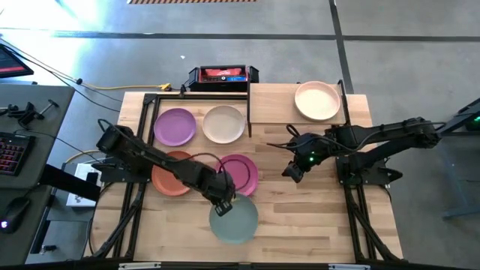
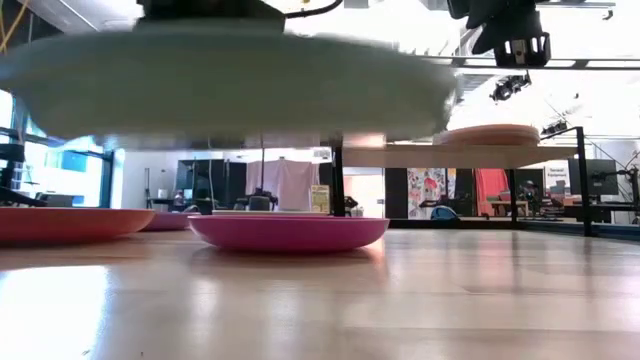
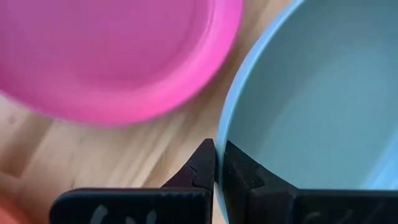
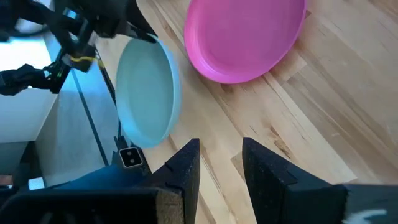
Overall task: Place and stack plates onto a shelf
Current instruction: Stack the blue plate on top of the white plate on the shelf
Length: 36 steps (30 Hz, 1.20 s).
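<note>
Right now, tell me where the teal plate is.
In the high view the teal plate is near the table's front edge, just in front of the pink plate, its rim pinched by the left gripper and lifted off the table.

From high up you look straight down on the whole worktop (image 1: 300,217). Down low, you look level across it toward the room, with the teal plate (image 2: 230,90) very close at 12 o'clock. Your left wrist camera sits right on that plate's rim (image 3: 323,106). Your right wrist camera looks from farther off. All four views share the pink plate (image 1: 240,173).
</note>
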Motion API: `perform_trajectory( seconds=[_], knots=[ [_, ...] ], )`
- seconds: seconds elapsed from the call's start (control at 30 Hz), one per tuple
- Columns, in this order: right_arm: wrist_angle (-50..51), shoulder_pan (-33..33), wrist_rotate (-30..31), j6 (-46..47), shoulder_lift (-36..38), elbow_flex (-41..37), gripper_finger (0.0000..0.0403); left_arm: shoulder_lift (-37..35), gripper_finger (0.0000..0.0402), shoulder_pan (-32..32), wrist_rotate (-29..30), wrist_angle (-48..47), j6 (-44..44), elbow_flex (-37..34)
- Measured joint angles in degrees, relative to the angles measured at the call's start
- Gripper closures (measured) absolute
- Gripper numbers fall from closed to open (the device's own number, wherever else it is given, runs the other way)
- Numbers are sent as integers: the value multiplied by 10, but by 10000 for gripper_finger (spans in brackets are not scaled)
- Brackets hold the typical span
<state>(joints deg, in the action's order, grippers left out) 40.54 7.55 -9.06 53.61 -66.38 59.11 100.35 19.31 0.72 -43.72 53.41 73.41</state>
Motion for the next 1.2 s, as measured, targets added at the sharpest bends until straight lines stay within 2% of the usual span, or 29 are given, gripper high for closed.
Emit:
perform_trajectory(
  seconds=[0.23,0.53,0.87,1.2],
  knots=[
    [-7,0,6,-5,-33,0,304,-10,400,-44,2,-48,-59,33],
    [-63,0,22,3,-69,0,304,-14,400,-102,2,-97,-111,69],
    [-90,0,27,25,-111,0,304,-14,400,-150,-2,-98,-117,81],
    [-113,0,49,37,-136,0,304,-14,400,-160,-5,-96,-116,81]
  ],
)
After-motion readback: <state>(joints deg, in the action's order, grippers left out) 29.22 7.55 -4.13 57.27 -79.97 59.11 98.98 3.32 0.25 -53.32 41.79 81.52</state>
